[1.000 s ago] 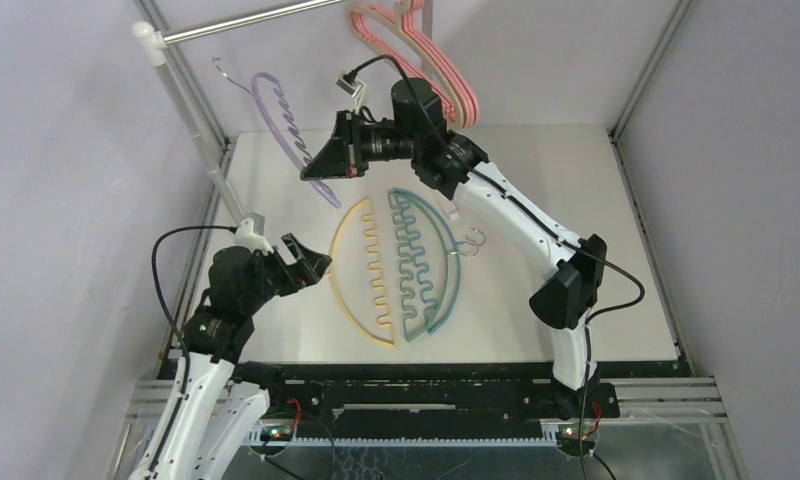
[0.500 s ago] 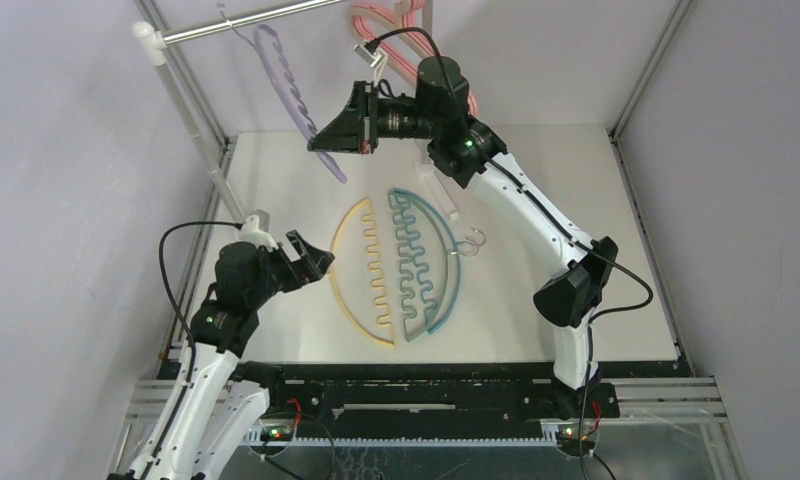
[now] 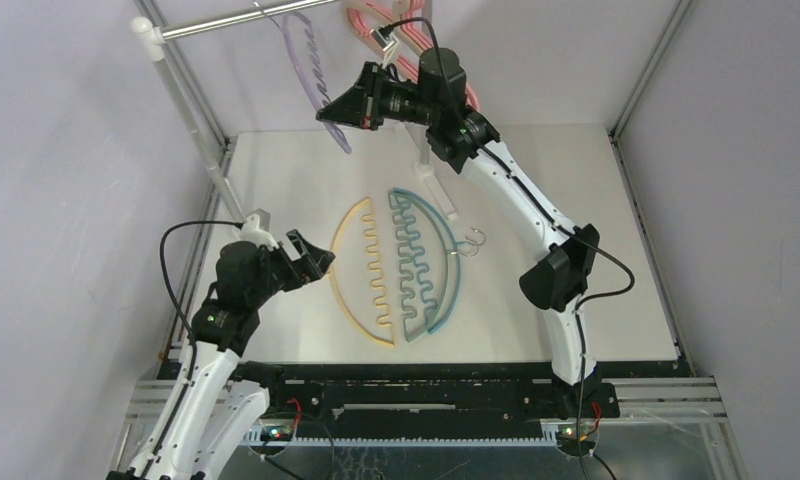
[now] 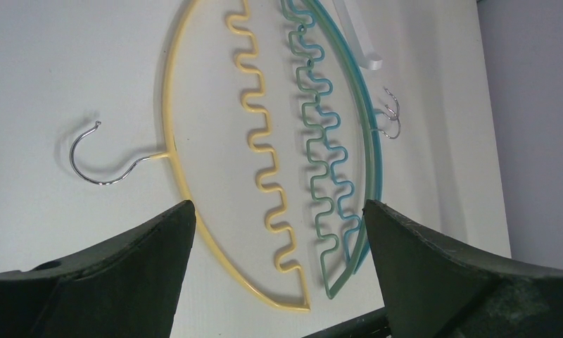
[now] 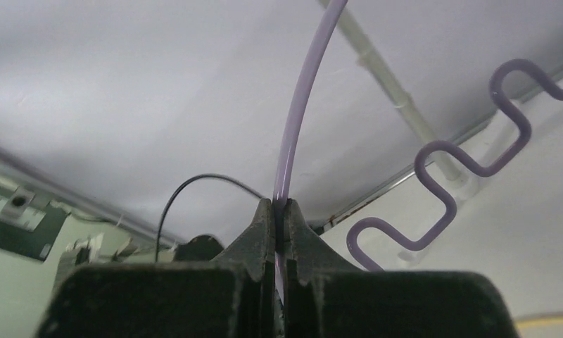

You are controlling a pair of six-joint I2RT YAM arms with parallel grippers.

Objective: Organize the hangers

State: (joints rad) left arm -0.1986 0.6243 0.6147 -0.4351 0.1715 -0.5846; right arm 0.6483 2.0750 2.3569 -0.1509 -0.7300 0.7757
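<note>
The bench (image 3: pixel 576 200) carries three hangers side by side, waiting their turn: the yellow hanger (image 4: pixel 167 91), the green hanger (image 4: pixel 321 162) and the teal hanger (image 4: pixel 367 134). Above its far edge runs the rail (image 3: pixel 236 18), with the pink hangers (image 3: pixel 361 22) already on it. My right hand (image 5: pixel 279 211) is clenched on the lavender hanger (image 3: pixel 311 60), pinching its thin curved bar so the hook leads toward the rail. My left hand (image 3: pixel 314 262) hangs released over the yellow hanger, ready for the next pick. A second ago the lavender hanger was held up just short of the rail. Now it is up at the rail, though I cannot tell whether the hook has caught. The left hand has not moved.
</note>
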